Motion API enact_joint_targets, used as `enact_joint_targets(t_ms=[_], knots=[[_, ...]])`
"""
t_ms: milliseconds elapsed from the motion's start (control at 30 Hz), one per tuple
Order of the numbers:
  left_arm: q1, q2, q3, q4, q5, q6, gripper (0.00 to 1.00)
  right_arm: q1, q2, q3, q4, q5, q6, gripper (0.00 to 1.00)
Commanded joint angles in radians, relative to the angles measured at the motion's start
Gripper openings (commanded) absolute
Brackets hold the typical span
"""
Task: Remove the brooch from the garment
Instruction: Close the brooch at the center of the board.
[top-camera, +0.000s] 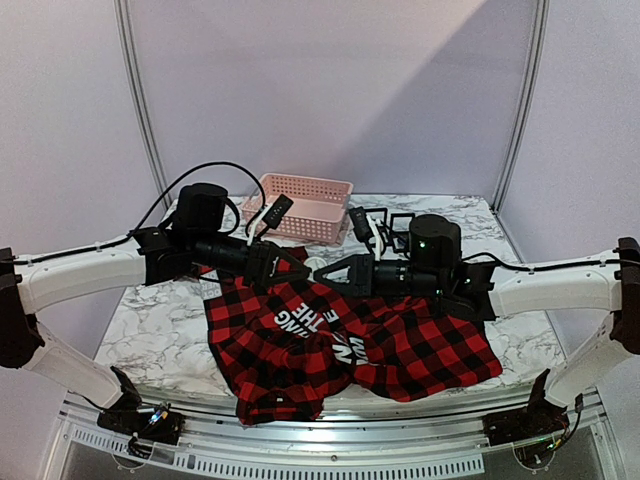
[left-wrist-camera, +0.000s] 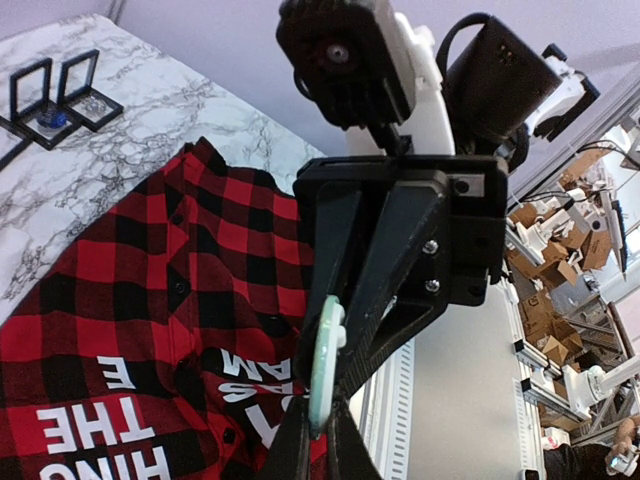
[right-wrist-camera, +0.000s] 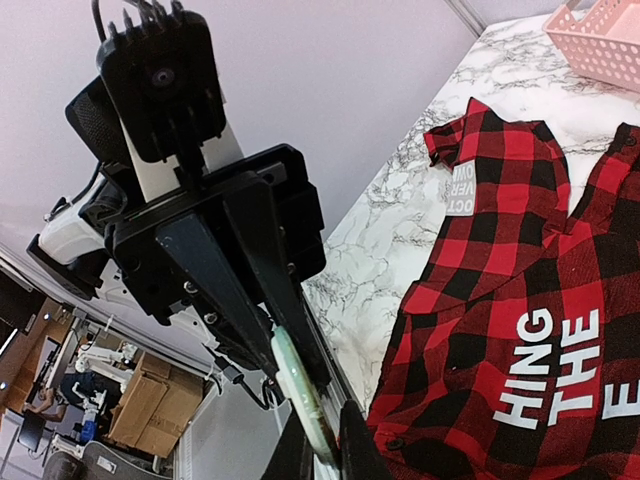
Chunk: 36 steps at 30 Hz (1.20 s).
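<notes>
Left pincer (left-wrist-camera: 318, 455), right pincer (right-wrist-camera: 320, 450) pinch brooch (left-wrist-camera: 325, 365), disc edgewise; garment (top-camera: 420, 350) spread left-right

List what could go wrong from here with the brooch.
Both the left gripper and the right gripper pinch the pale brooch by its thin edge above the garment; uneven pulling could make it slip and drop. The two sit nose to nose, so a small misstep could knock them together.

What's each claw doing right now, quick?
Left claw: closed on the pale green disc, apparently the brooch.
Right claw: closed on the same disc, from the opposite side.
</notes>
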Motion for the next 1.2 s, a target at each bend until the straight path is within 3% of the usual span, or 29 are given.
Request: enact_joint_targets(t_ms=[0, 767, 1167], knots=[[-0.030, -0.024, -0.001, 0.024, 0.105, 0.025, 0.00, -0.076, 0.033, -0.034, -0.111, 0.198, 0.065, 0.00], [-0.030, -0.030, -0.004, 0.022, 0.091, 0.025, 0.00, -0.096, 0.008, -0.093, -0.100, 0.254, 0.148, 0.00], [-0.018, -0.013, 0.010, -0.034, 0.012, 0.039, 0.00, -0.095, 0.000, -0.109, -0.093, 0.264, 0.150, 0.00]])
